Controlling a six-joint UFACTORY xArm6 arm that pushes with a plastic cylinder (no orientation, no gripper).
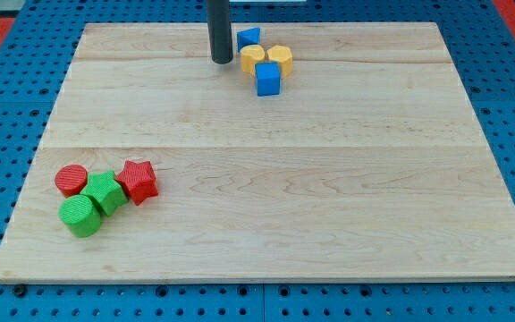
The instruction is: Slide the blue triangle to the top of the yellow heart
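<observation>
The blue triangle (pixel 249 38) lies near the view's top, just above and to the left of the yellow heart (pixel 252 57), touching it or nearly so. A yellow hexagon-like block (pixel 281 58) sits right of the heart, and a blue cube (pixel 268 79) sits just below the two yellow blocks. My rod comes down from the view's top; my tip (pixel 222 60) rests on the board just left of the yellow heart and below-left of the blue triangle, a small gap apart from both.
The wooden board (pixel 266 197) lies on a blue pegboard. At the view's lower left sit a red cylinder (pixel 71 180), a red star (pixel 138 180), a green block (pixel 105 191) and a green cylinder (pixel 80 216), bunched together.
</observation>
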